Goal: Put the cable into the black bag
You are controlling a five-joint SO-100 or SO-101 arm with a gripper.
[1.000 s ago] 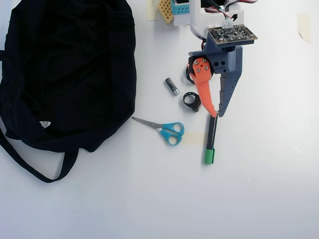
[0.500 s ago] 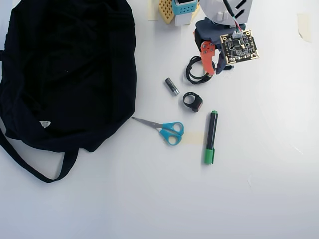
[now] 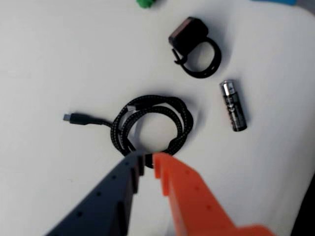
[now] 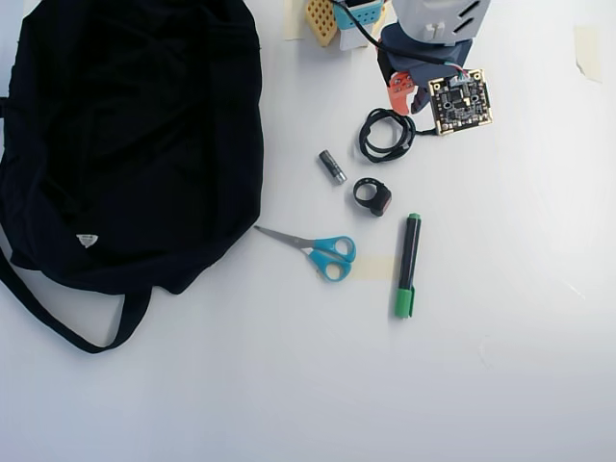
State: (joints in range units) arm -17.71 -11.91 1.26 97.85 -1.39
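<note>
The cable is a black braided cord coiled in a small loop on the white table, with its plug end pointing left in the wrist view. My gripper hangs just over the loop's near edge, dark blue finger left, orange finger right. Only a narrow gap separates the tips and nothing is held. In the overhead view the cable lies just below the gripper at the top. The black bag fills the left side, far from the cable, with its strap trailing toward the front.
A black ring-shaped object and a battery lie close below the cable. Blue-handled scissors and a green-capped marker lie further forward. A yellow and blue block stands beside the arm's base.
The gripper has pulled back from over the ring and marker to the top of the table. It now points down over the cable, which has come into view.
</note>
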